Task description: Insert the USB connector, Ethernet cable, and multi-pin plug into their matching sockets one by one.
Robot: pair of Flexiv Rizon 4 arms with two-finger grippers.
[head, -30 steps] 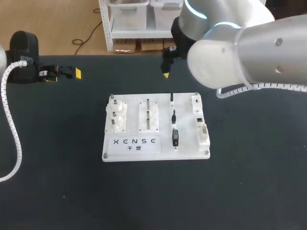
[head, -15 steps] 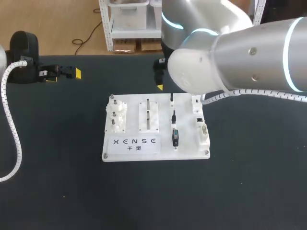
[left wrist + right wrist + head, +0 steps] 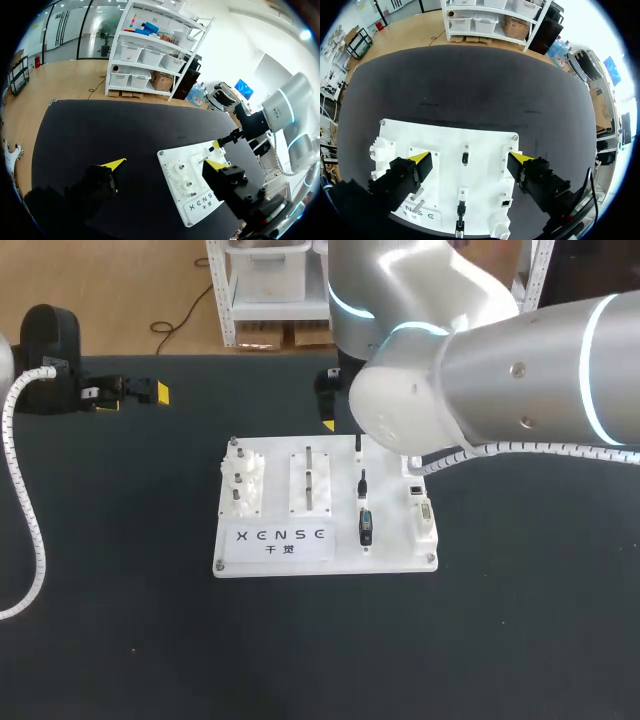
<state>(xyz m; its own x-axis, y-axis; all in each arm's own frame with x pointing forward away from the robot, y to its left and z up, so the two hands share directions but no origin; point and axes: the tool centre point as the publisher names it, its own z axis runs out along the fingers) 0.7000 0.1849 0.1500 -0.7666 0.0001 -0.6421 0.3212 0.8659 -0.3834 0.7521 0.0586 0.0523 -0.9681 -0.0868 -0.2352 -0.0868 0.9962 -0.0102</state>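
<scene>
— Spread on the right end effector [image 3: 470,160]?

— Wide, and it holds nothing. In its wrist view the two yellow tips stand over the white board [image 3: 445,142], one on each side of the far plug [image 3: 465,158]. I take that plug to be the USB connector. It stands upright on the board, untouched. I cannot tell how high the fingers hang above it.

— And further out?

— The middle plug [image 3: 362,483] and the near plug [image 3: 365,526] stand in line with it, toward the near edge. The socket block [image 3: 420,502] runs along the board's right side. The left end effector [image 3: 165,164] is also wide and empty, at the far left of the worktop [image 3: 520,640], well apart from the board.

— So how should the pick be done well?

— As I judge it, centre the far plug between the fingers first, then come straight down. Close on its flat sides, low on the body, so it cannot tilt in the grip. Lift it vertically until it is free before moving right. Line it up square with the far socket [image 3: 409,452] and press along the socket's axis only. If it is slightly off-square it will jam, and forcing it could slide the board.
</scene>
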